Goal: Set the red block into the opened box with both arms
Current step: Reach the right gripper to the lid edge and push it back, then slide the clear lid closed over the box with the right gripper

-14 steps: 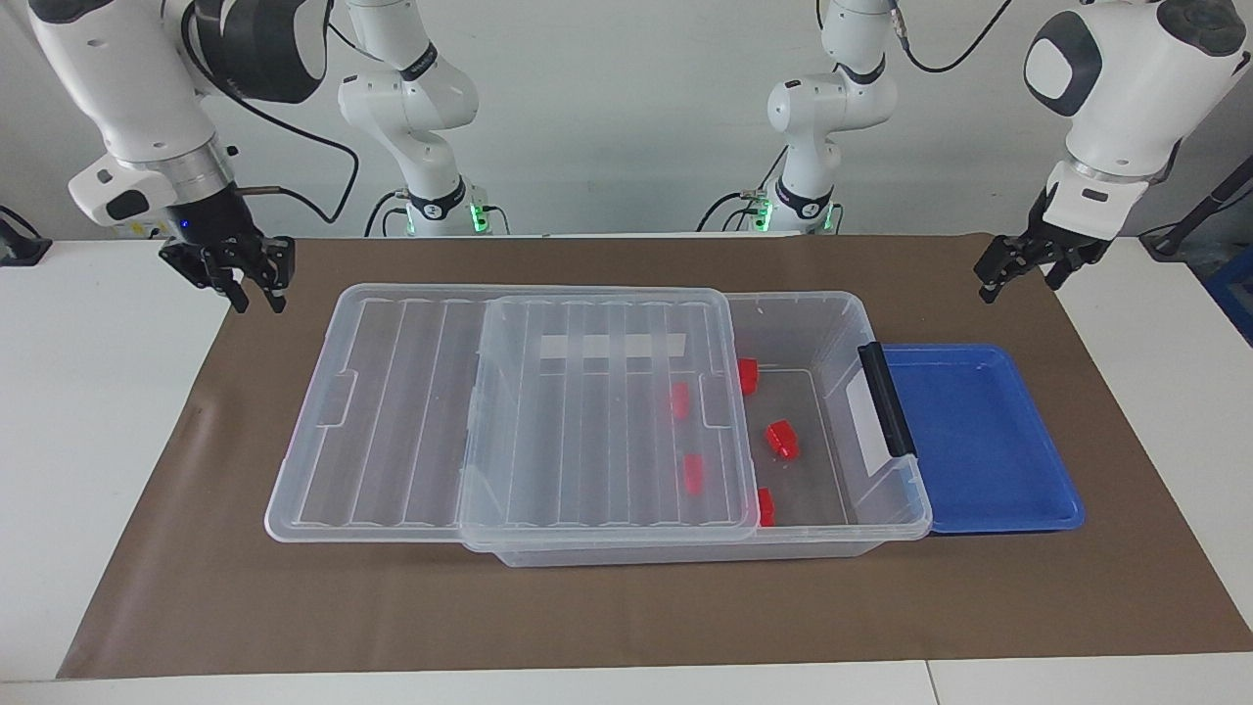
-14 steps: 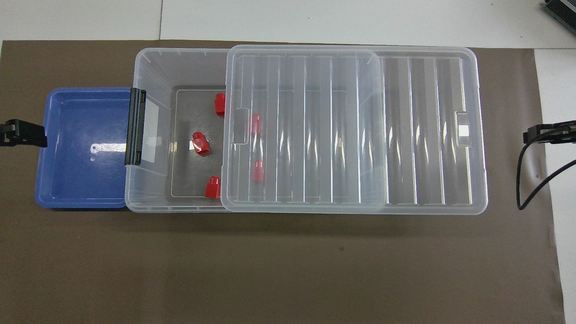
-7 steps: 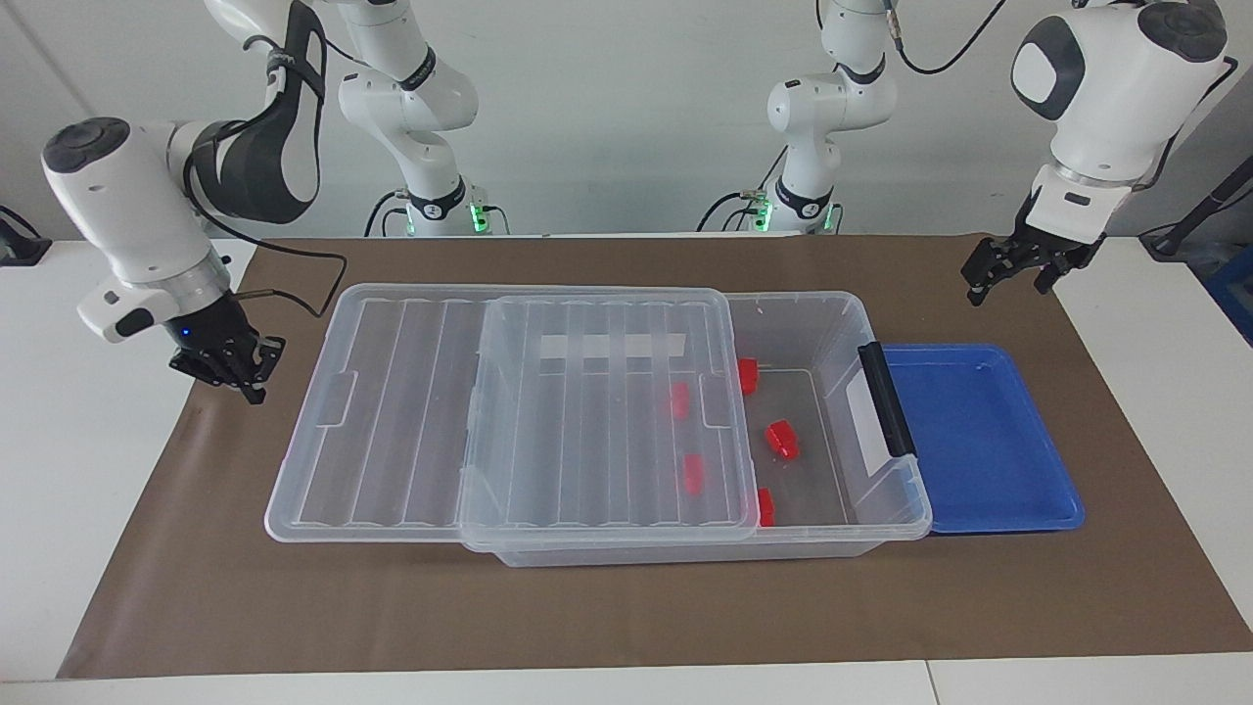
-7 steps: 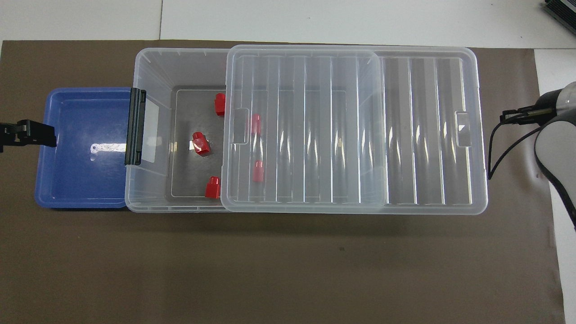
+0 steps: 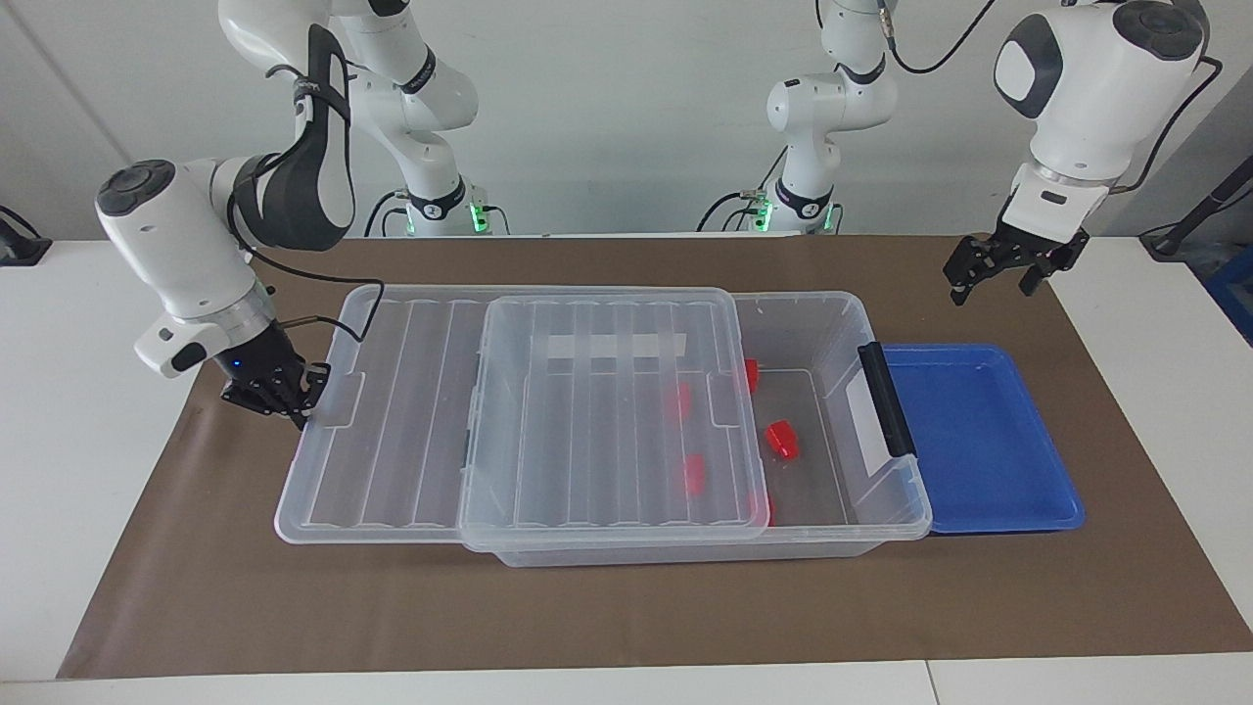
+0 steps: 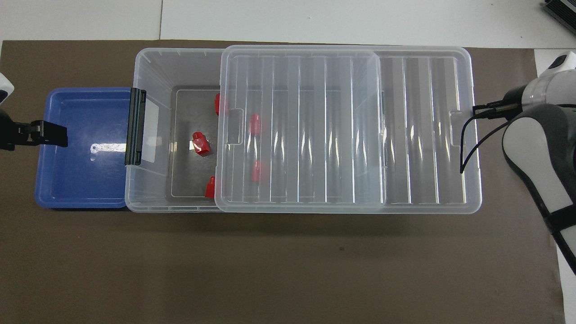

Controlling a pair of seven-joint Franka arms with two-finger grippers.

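Observation:
Several red blocks lie in the clear box (image 5: 844, 323) (image 6: 153, 67). One red block (image 5: 781, 438) (image 6: 201, 142) sits in the uncovered part, and others show through the ribbed clear lid (image 5: 607, 421) (image 6: 315, 135). The lid covers most of the box and sticks out past it toward the right arm's end. My right gripper (image 5: 297, 409) is shut and low, touching the lid's end edge with nothing between its fingers. In the overhead view the arm hides only part of it. My left gripper (image 5: 989, 274) (image 6: 45, 135) hangs open and holds nothing, over the blue tray's outer edge.
A shallow blue tray (image 5: 979, 441) (image 6: 81, 171) lies against the box's end that carries the black bar handle (image 5: 886, 397) (image 6: 135, 126). A brown mat (image 5: 626, 607) covers the table. The right arm's black cable (image 6: 465, 144) droops over the lid's end.
My right gripper shut, came down to the lid's end and pushed the lid a little toward the left arm's end. The left gripper drifted slightly inward over the tray's edge.

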